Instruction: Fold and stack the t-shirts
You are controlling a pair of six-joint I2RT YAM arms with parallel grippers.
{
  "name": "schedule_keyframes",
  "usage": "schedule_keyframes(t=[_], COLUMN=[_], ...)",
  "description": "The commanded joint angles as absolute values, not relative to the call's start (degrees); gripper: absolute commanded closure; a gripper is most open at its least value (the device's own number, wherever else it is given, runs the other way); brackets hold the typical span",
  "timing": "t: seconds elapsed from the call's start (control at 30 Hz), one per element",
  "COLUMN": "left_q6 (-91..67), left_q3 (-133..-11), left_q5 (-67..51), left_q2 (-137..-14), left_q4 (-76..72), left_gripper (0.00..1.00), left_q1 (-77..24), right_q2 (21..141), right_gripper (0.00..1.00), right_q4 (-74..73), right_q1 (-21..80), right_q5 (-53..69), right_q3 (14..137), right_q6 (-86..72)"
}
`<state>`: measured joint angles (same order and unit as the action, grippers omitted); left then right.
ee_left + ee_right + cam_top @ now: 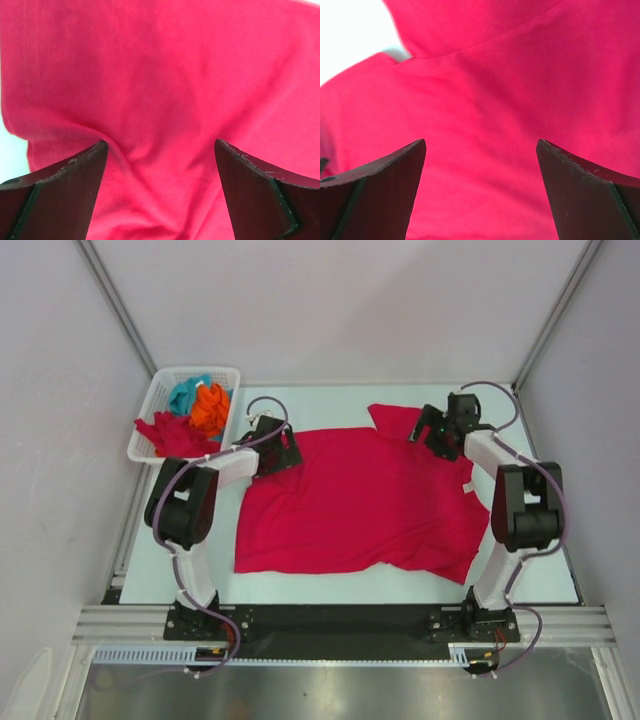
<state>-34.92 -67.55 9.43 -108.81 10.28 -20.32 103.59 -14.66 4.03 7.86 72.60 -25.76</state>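
A crimson red t-shirt (pixel 360 500) lies spread across the middle of the table, with a small white label at its right edge. My left gripper (pixel 277 450) hovers over its far left corner, jaws wide open above wrinkled red cloth (pixel 165 100), holding nothing. Over the far right part, near a sleeve (pixel 395 420), my right gripper (pixel 432 432) also stands open, with smooth red cloth (pixel 485 125) below it. More t-shirts sit in the basket: a red one (pixel 172 435), an orange one (pixel 210 408) and a teal one (pixel 185 395).
A white lattice basket (pixel 150 410) stands at the far left of the table, the red shirt hanging over its near rim. Bare pale table (pixel 330 585) shows along the near edge. Grey walls close in on three sides.
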Motion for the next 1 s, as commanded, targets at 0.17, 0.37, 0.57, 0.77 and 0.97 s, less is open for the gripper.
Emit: schedule_keyframes(t=[0.17,0.37,0.57,0.77,0.97], left_q6=[-32.52,-30.94,-28.13,-28.3,-28.47], left_q3=[-77.43,-78.31,-76.03,-73.22,-67.16], left_q5=[9.31,9.75,10.55,9.05,8.35], left_q2=[-118.03,-116.02,-107.68,-100.29,-90.37], left_q4=[13.62,14.68,14.85,14.68,14.42], left_gripper=[0.05,0.04,0.02,0.01,0.0], left_q1=[-18.54,-18.55,-18.54,-18.72,-19.16], right_q2=[117.5,121.64,117.61,114.61,113.12], right_gripper=[0.01,0.01,0.01,0.01,0.02], right_q4=[-9.93,-12.04,-11.16,-9.23,-9.84], right_q1=[3.96,1.59,-4.9,-9.31,-9.06], right_q5=[6.51,2.38,0.26,1.15,3.51], right_q3=[84.19,85.7,78.06,72.34,73.73], right_q6=[-27.07,-27.68,-28.04,-27.6,-25.67])
